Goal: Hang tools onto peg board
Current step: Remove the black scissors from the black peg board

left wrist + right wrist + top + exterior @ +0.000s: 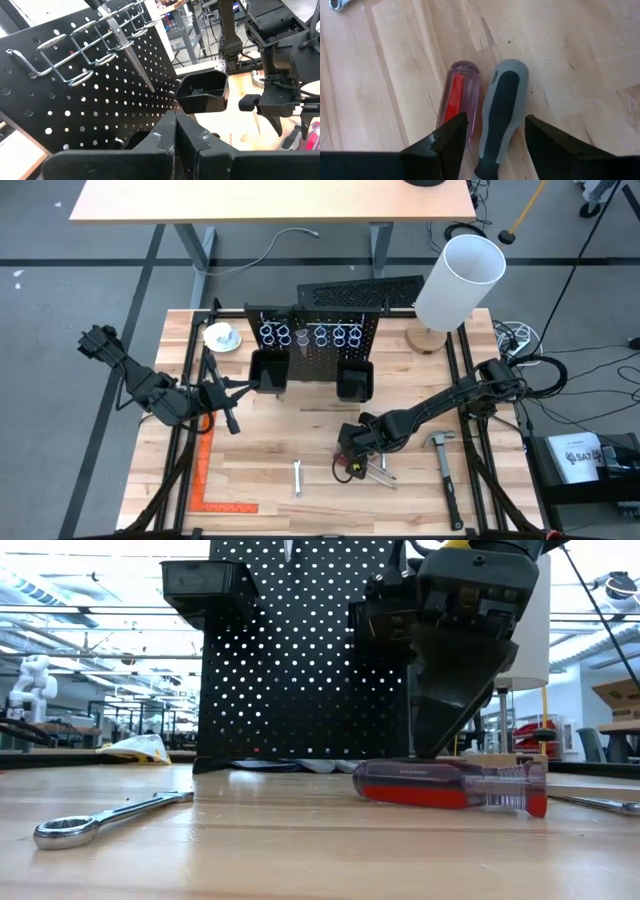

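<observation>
Scissors (127, 47) hang on peg board (320, 345); right gripper (495, 132) wide over grey screwdriver (500, 115); wrench (297, 478) at 7 o'clock, hammer (447, 470) right; left gripper (176, 131) shut, empty.

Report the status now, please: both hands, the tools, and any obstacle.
Right hand open, low over grey-handled screwdriver; red-handled screwdriver alongside it. Left hand shut, empty, facing peg board. Scissors hung already.

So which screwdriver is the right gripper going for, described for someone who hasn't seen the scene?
Find the peg board, then the right gripper on the table in front of it. Two screwdrivers lie side by side there; its open fingers straddle the grey-and-black handle, not the clear red handle beside it.
</observation>
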`<state>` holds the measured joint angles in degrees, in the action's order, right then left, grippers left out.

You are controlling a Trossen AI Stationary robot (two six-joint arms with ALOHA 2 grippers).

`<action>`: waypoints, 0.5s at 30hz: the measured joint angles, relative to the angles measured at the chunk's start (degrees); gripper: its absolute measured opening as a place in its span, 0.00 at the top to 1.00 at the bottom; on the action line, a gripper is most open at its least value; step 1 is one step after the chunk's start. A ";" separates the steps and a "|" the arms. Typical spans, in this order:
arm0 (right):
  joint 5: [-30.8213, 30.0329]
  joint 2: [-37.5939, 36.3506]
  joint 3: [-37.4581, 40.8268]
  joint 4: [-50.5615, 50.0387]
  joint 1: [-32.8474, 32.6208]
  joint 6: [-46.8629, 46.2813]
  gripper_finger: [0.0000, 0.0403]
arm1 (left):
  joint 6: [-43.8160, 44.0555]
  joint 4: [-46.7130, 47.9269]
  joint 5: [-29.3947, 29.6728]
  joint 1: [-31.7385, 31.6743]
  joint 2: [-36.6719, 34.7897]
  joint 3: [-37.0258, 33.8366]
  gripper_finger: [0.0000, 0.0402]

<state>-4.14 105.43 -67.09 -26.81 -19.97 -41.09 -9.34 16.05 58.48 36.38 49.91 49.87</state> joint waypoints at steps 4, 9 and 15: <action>1.01 0.02 -1.15 0.11 -0.01 1.57 0.53 | 0.02 0.00 0.00 0.00 0.00 0.00 0.98; 1.48 0.02 -4.84 -0.51 0.00 3.90 0.53 | 0.02 0.00 0.00 0.00 0.00 0.00 0.98; 1.31 0.02 -10.97 -3.28 -0.02 7.68 0.56 | 0.02 0.00 0.00 0.00 0.00 0.00 0.98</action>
<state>-2.83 105.45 -78.06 -30.09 -19.99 -33.41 -9.32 16.05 58.48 36.38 49.91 49.87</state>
